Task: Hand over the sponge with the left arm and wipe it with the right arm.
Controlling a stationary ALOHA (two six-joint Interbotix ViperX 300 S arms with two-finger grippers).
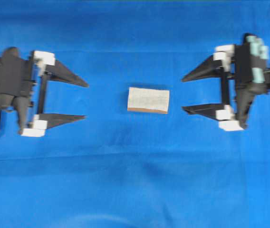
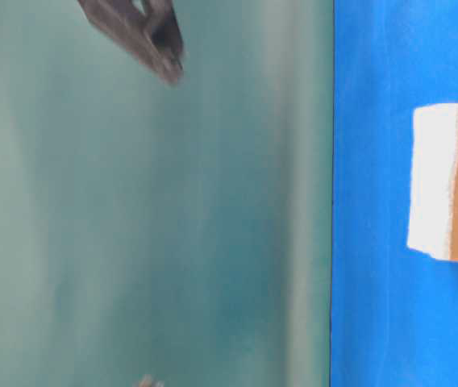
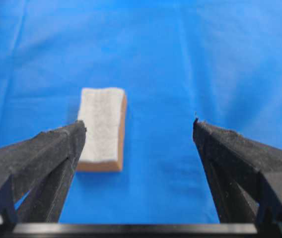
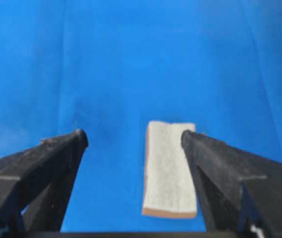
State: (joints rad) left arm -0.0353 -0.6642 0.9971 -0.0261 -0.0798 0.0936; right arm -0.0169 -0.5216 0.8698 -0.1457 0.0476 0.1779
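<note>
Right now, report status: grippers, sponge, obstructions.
Left gripper open, empty. Right gripper open, empty. Sponge flat on blue cloth between them, untouched. Nothing in the way.

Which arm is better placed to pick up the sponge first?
Right. Both the left gripper and right gripper are open, facing the sponge lying untouched between them, closer to the right one.
</note>
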